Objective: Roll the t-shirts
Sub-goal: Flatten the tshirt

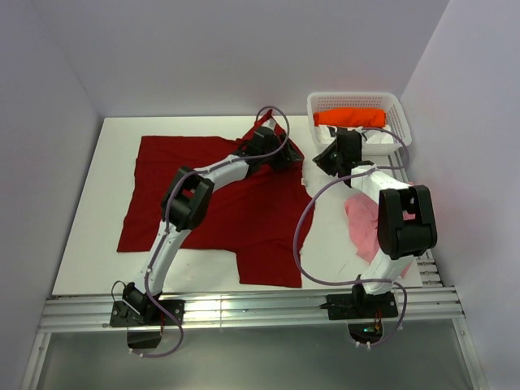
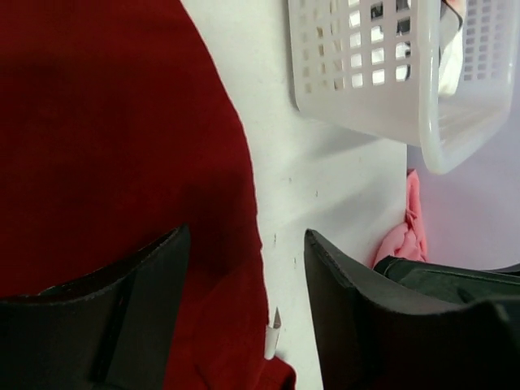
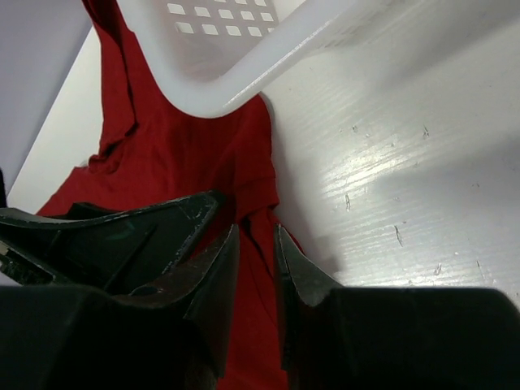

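Jaws of the left gripper gape empty over the 2 o'clock edge of the dark red t-shirt; jaws of the right gripper are nearly shut and empty.

- Three t-shirts: one dark red t-shirt, one pale pink t-shirt, one bright orange t-shirt.
- One white lattice basket.
- Two robot arms from where I stand: a left arm and a right arm.
- Two black fingers on each arm, four in all.
- One white bench.
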`<state>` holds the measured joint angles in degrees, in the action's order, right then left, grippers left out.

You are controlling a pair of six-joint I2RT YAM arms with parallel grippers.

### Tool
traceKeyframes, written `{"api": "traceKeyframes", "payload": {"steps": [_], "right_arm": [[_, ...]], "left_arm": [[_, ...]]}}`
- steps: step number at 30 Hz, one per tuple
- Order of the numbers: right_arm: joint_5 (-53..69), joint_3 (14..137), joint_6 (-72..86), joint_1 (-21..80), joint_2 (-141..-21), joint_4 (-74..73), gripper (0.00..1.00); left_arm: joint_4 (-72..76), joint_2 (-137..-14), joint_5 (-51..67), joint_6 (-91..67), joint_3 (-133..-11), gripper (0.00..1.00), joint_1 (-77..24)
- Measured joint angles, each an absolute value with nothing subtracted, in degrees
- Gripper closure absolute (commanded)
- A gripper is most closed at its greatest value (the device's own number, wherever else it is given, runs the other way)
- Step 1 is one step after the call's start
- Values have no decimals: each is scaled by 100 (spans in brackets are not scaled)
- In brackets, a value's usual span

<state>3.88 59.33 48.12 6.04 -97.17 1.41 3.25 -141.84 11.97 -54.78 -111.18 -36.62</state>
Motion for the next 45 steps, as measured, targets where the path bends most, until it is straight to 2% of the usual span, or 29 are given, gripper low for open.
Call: {"api": "traceKeyframes", "payload": {"steps": [6,13,25,31,45], "right_arm": [[353,6230,4722,720,-10038,73,68],[220,6464,4591,1000,-10475,-152,71],[-152,7349,4368,1343,-11310,-703,76],[-370,8055,4289,1507,-11880,-1275,83],[-1387,8774,4097,1649,-12184,-2246,83]], "left_arm": [[-36,-14169,998,-5214,-11351,41,-3509],[-298,-14116,762,-4915,-11207,38,-3312],[-832,-14118,620,-4521,-11310,40,-2995],[-808,-14059,506,-4357,-11218,40,-2928],[-1197,-14040,434,-4095,-11382,40,-2904]]}}
